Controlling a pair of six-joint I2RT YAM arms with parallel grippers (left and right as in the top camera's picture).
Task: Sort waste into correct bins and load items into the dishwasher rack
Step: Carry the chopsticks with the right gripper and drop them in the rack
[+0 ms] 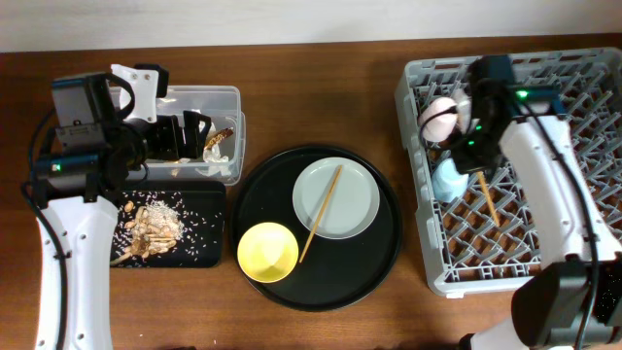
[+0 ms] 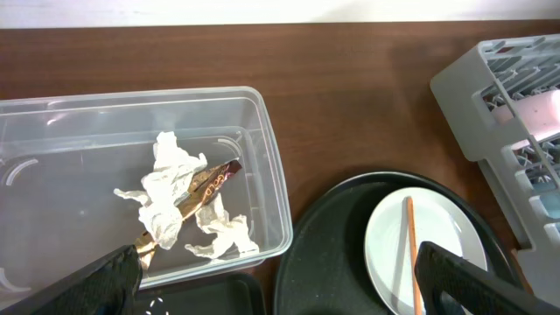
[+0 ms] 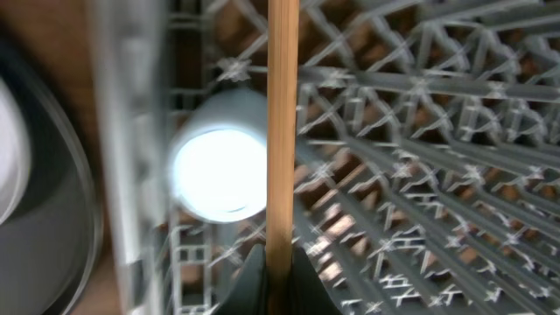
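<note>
My right gripper [image 3: 280,273] is shut on a thin wooden chopstick [image 3: 282,122] over the grey dishwasher rack [image 1: 573,219]; overhead the stick [image 1: 487,200] hangs below the gripper [image 1: 476,167]. A light blue cup [image 1: 449,181] and a pink cup [image 1: 438,118] stand in the rack's left side. My left gripper [image 2: 284,289] is open over the clear box [image 2: 52,175], which holds a white napkin [image 2: 168,199] and a brown wrapper [image 2: 208,184]. A second chopstick [image 1: 321,212] lies across the pale plate [image 1: 350,185]. The yellow bowl [image 1: 267,251] sits beside it. Food scraps [image 1: 151,226] lie in the shallow black tray [image 1: 209,199].
The plate and bowl rest on a large round black tray [image 1: 389,253] between the bins and the rack. The rack's near wall [image 2: 490,87] rises at the right of the left wrist view. Bare brown table [image 1: 321,87] lies behind the round tray.
</note>
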